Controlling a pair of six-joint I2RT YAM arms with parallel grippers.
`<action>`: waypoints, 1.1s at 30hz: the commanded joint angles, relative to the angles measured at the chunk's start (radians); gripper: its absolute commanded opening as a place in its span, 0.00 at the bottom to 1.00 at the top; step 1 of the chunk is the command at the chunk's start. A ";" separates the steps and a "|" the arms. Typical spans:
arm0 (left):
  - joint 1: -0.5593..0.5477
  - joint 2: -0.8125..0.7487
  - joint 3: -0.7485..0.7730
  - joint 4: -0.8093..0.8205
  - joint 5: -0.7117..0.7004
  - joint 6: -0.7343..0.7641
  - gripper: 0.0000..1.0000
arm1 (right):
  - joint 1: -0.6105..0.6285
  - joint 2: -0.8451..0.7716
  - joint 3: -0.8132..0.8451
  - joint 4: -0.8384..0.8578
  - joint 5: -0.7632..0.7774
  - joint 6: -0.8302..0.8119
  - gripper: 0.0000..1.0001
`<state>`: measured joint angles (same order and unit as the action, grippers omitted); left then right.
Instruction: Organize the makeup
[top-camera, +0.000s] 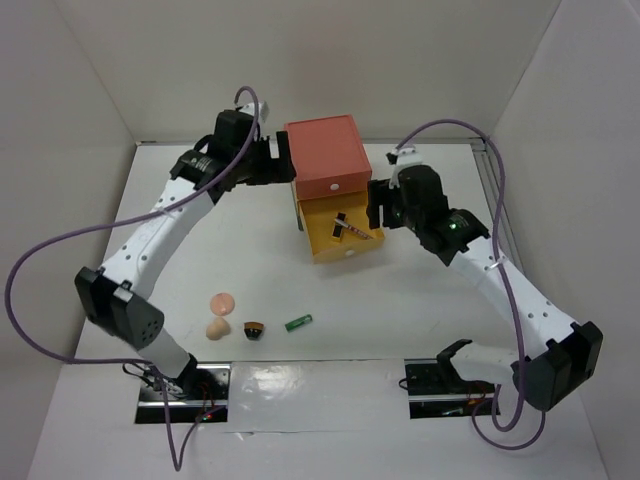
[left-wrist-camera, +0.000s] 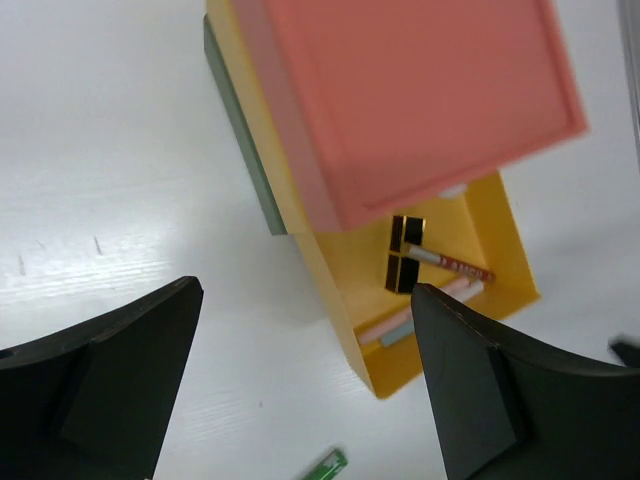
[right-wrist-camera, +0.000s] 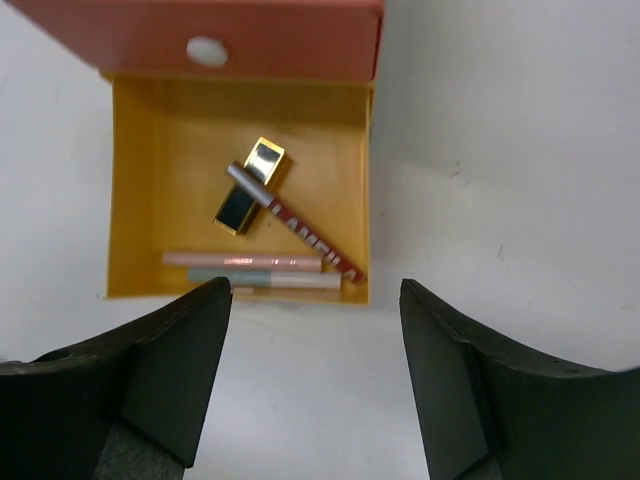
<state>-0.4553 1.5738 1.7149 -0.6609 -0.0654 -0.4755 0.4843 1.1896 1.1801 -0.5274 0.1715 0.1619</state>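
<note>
in the open yellow drawer lie the red gloss stick, a black-and-gold case and two slim pencils. on the surface by the left arm's base sit the peach puff, sponge, dark compact and green tube. sorting looks partway done, and next comes work at the drawer. the left gripper and right gripper gape wide, holding nothing.

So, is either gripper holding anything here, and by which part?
Nothing is held. The left gripper and the right gripper are both open and empty; the right one faces the open yellow drawer.
</note>
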 joint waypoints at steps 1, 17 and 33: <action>0.041 0.135 0.052 -0.034 0.065 -0.104 1.00 | 0.069 -0.022 -0.051 -0.094 0.086 0.028 0.75; 0.089 0.267 0.092 0.084 0.153 -0.187 0.93 | 0.266 0.042 -0.232 0.010 0.036 0.059 0.73; 0.087 0.321 0.032 0.096 0.179 -0.206 0.68 | 0.284 0.311 -0.100 0.230 0.152 0.048 0.45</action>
<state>-0.3637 1.8767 1.7924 -0.5312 0.1574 -0.6891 0.7616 1.4960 1.0206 -0.4160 0.2539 0.1925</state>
